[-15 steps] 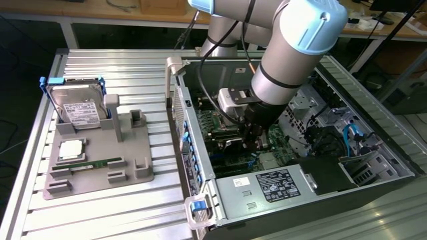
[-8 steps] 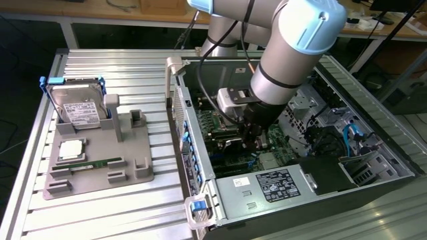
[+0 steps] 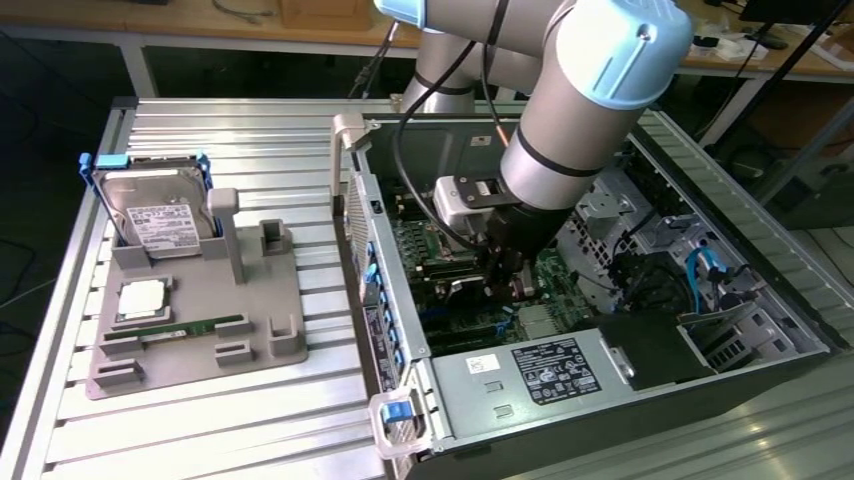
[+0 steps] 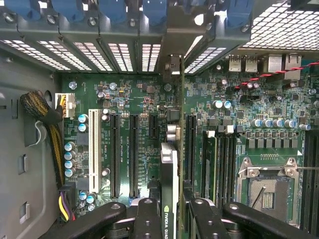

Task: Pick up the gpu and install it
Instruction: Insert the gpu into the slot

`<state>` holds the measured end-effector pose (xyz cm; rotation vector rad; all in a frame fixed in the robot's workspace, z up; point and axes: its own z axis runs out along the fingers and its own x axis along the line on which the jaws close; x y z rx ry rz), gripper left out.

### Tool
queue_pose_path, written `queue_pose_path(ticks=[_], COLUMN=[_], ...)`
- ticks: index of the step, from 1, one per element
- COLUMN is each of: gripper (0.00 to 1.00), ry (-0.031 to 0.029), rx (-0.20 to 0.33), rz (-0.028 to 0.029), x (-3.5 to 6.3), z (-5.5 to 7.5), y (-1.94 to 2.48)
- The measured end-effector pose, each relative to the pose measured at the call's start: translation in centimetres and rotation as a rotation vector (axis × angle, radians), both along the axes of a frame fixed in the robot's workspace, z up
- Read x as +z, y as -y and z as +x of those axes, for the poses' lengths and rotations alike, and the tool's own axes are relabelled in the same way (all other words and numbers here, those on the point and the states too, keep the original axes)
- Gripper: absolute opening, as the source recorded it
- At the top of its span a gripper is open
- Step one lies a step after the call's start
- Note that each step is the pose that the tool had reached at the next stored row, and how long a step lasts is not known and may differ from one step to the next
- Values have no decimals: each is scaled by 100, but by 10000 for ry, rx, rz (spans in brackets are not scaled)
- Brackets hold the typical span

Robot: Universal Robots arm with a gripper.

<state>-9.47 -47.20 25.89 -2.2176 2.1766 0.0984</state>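
Gpu (image 4: pixel 169 191) is gripped edge-on by the gripper (image 4: pixel 172 219), w/ fingers (image 4: pixel 149 216) pressed on both faces of the card and NVIDIA lettering readable along its edge. It's held inside the open PC case (image 3: pixel 400 300), over the mobo (image 4: pixel 149 99), in the gap between two of the long black PCIe slots (image 4: pixel 133 154). In the exterior view the gripper (image 3: pixel 501 268) is sunk deep in the case, w/ the arm (image 3: pixel 587 110) leaned in over it.

Stuff crowded around the card:
- A white PCI slot (image 4: pixel 93 149), a row of blue-topped caps (image 4: pixel 70 159) and a braided cable bundle (image 4: pixel 42 117) by the case wall are found on one side.
- RAM slots (image 4: pixel 224 164) and the open CPU socket (image 4: pixel 264 191) are found on the other.
- Vented slot covers (image 4: pixel 119 55) are lined up past the card's far end.
- PSU (image 3: pixel 541 368) is seated at the near end of the case in the exterior view.

Over on the exterior view's left, a gray holder (image 3: pixel 200 350) is parked on the slatted table (image 3: pixel 200 430). An HDD (image 3: pixel 160 215) is stood upright in it, a CPU (image 3: pixel 143 298) is laid flat, and a green memory stick (image 3: pixel 194 327) is slotted beside that.

Whether the card's board-side edge is touching a slot can't be told, since it's hidden by the card itself. The bracket end is lost against the dark case frame. The finger bases and the card's near end are cut off at the frame edge.
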Motion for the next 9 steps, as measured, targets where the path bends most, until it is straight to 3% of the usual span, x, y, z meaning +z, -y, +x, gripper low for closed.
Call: queue_pose_path(ticks=[7,8,9], gripper=[27,27,27], ry=[1,1,1], rx=[0,0,-2], rz=[-11,-39,-108], x=[-1,-1,-1], z=[0,0,0], y=[0,-1,-4])
